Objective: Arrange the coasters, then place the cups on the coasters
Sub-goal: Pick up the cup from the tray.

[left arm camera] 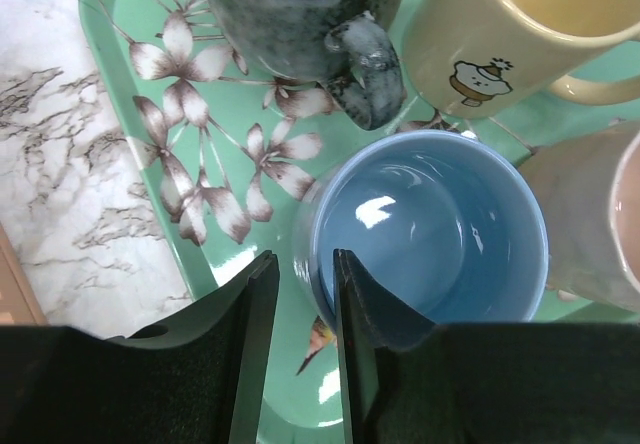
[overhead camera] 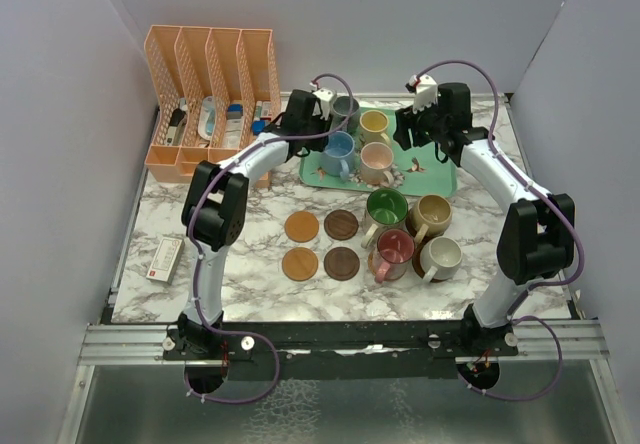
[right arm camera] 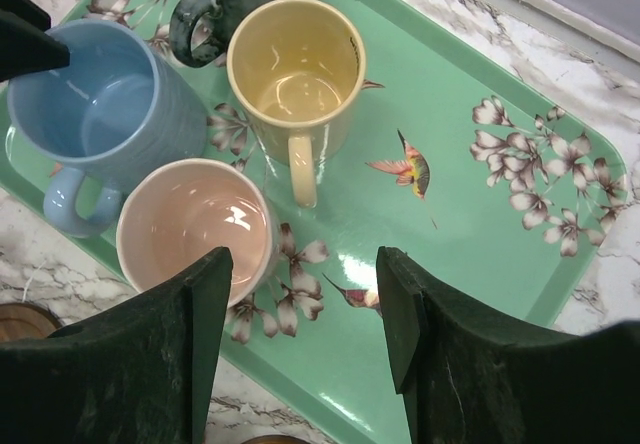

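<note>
On the teal floral tray (left arm camera: 150, 114) stand a blue cup (left arm camera: 430, 224), a grey cup (left arm camera: 290, 14), a yellow cup (left arm camera: 520, 44) and a pink cup (right arm camera: 190, 229). My left gripper (left arm camera: 305, 259) straddles the blue cup's near rim with one finger inside and one outside. Its jaws are narrow, and a thin strip of tray still shows beside the outer finger. My right gripper (right arm camera: 302, 264) hangs open over the tray beside the pink cup, holding nothing. Several bare coasters (overhead camera: 301, 227) lie in a square. Green (overhead camera: 386, 207), tan (overhead camera: 432, 214), dark red (overhead camera: 394, 252) and white (overhead camera: 440, 257) cups stand to their right.
An orange file rack (overhead camera: 210, 84) with small items stands at the back left. A small white box (overhead camera: 165, 257) lies near the table's left edge. Grey walls close in the left, back and right sides.
</note>
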Robot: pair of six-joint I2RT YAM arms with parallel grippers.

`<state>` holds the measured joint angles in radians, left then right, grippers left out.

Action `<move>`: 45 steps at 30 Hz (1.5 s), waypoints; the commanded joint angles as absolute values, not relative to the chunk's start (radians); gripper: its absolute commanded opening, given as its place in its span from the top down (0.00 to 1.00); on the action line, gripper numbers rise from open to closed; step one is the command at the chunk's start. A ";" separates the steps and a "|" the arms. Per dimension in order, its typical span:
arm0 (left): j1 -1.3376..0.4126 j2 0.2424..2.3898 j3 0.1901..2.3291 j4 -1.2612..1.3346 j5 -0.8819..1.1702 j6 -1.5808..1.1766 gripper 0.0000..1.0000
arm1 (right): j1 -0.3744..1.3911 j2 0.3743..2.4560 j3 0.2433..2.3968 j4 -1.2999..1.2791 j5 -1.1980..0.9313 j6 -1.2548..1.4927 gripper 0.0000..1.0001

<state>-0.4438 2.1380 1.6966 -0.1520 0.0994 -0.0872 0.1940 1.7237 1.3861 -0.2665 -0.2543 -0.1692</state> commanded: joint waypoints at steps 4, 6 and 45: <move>-0.419 2.165 1.763 -0.214 0.134 -0.004 0.68 | 0.177 1.685 1.371 -0.220 -0.286 -0.179 0.41; -0.417 2.166 1.772 -0.231 0.140 -0.003 0.66 | 0.176 1.686 1.370 -0.221 -0.289 -0.178 0.41; -0.446 2.225 1.981 -0.474 0.248 0.055 0.95 | 0.163 1.691 1.365 -0.225 -0.334 -0.179 0.41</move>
<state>-0.4412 2.2368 1.9301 -0.4412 0.1780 0.0296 0.1745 1.7229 1.3758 -0.2596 -0.3061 -0.1696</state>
